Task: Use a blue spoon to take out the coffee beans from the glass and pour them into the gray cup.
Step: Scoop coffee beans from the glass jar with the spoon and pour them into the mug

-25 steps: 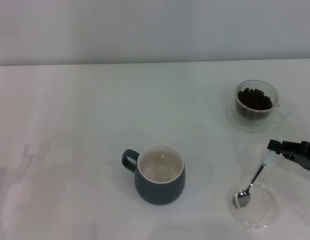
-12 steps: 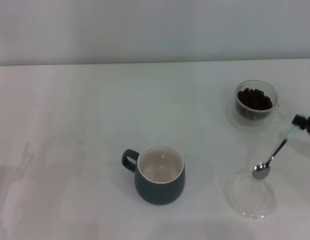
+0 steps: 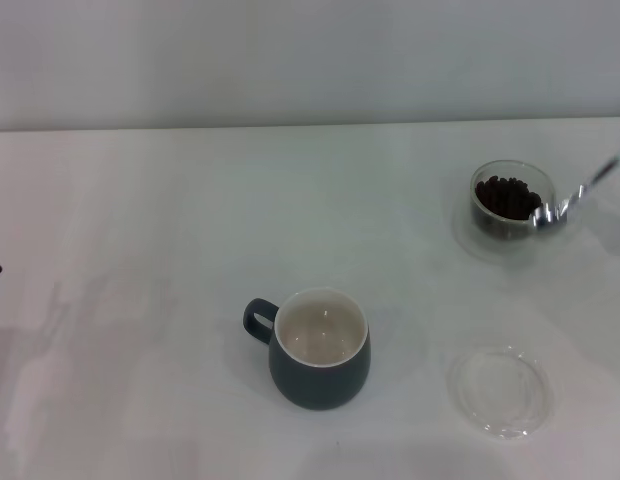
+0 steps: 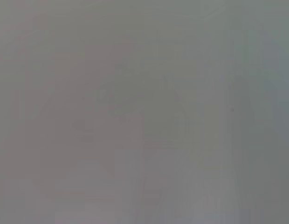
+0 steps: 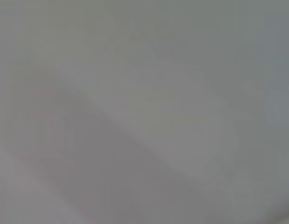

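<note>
Hand out of frame, spoon [image 3: 580, 195] hanging over the glass [image 3: 512, 200].

Our right hand sits beyond the right edge of the head view, so we cannot tell how its fingers stand; only the spoon's slanting stem and bowl show, the bowl at the right rim of the glass, just above the beans [image 3: 508, 196], tipped down as we would want it for a scoop. We cannot tell whether it touches the glass or the beans, and the pale handle is cut off at the frame edge. The cup [image 3: 319, 347] stands well apart near the middle of the counter [image 3: 190, 220], with nothing visible inside. A clear dish [image 3: 500, 391] lies bare to its right. Our left hand is parked at the far left, barely a dark sliver. Both wrist views show only grey blur.
</note>
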`<action>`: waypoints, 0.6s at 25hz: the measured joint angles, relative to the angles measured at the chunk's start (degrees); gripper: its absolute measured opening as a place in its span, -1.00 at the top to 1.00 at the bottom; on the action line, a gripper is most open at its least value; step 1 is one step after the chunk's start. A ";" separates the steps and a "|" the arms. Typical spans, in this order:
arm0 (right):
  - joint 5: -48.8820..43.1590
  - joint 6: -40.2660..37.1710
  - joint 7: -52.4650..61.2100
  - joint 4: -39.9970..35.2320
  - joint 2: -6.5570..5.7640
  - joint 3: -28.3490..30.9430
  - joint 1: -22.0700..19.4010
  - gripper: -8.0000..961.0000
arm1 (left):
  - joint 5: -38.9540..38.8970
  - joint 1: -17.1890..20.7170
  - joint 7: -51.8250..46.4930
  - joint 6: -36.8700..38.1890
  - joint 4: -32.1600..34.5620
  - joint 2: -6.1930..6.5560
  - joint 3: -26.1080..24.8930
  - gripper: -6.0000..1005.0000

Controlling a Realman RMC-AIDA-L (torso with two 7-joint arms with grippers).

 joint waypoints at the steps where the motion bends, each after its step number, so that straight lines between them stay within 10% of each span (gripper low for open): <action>1: -0.11 0.19 -1.67 -1.42 0.60 1.17 0.22 0.68 | -0.26 -0.06 0.00 -0.04 0.00 0.00 0.00 -0.76; 15: -3.71 8.41 -22.40 -6.62 3.02 2.79 6.22 0.68 | -4.62 -1.57 -6.52 -4.26 -0.10 0.01 0.00 -0.76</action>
